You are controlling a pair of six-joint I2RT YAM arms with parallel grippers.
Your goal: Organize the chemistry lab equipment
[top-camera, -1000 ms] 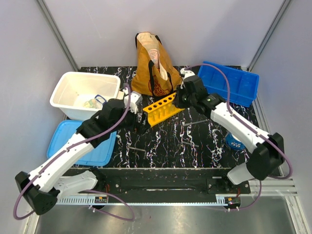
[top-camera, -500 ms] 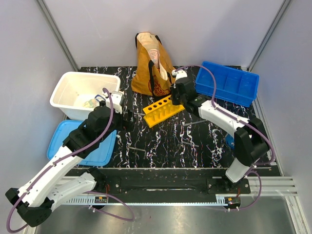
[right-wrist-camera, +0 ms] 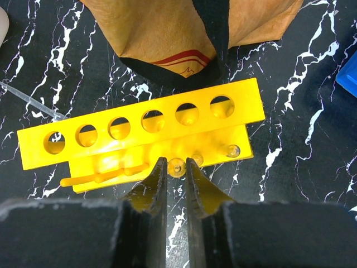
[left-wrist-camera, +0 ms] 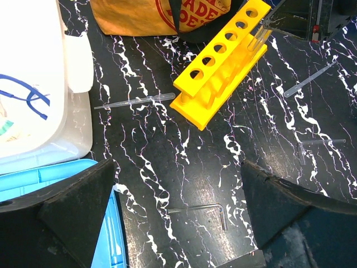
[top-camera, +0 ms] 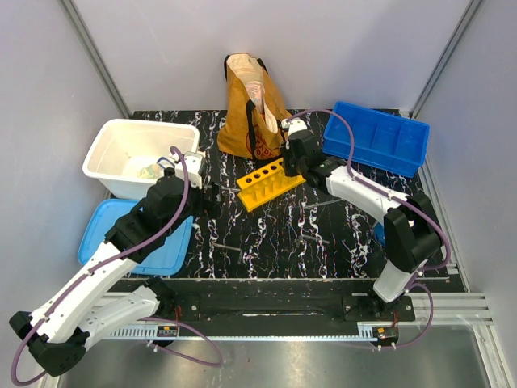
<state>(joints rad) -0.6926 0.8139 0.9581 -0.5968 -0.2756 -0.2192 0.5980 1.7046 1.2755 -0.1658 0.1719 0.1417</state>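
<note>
The yellow six-hole rack (top-camera: 266, 182) lies on the black marbled table in front of the tote bag; it also shows in the left wrist view (left-wrist-camera: 223, 72) and the right wrist view (right-wrist-camera: 145, 131). My right gripper (right-wrist-camera: 174, 164) is shut on a clear test tube (right-wrist-camera: 177, 166), seen end-on over the rack's peg side; the top view shows the gripper (top-camera: 292, 166) at the rack's right end. My left gripper (left-wrist-camera: 178, 223) (top-camera: 212, 196) is open and empty above a bent metal key (left-wrist-camera: 198, 211), left of the rack. Thin clear pipettes (left-wrist-camera: 134, 102) (left-wrist-camera: 309, 81) lie loose. No blue stick shows.
A mustard tote bag (top-camera: 252, 109) stands behind the rack. A white bin (top-camera: 137, 145) sits at the left with a blue lid (top-camera: 133, 234) in front of it. A blue tray (top-camera: 380, 137) is at the back right. A small clear tube (left-wrist-camera: 318, 142) lies near the right.
The right gripper has come down over the rack's right end. The left arm has drawn back to the left, away from the rack. The rack has stayed put.
</note>
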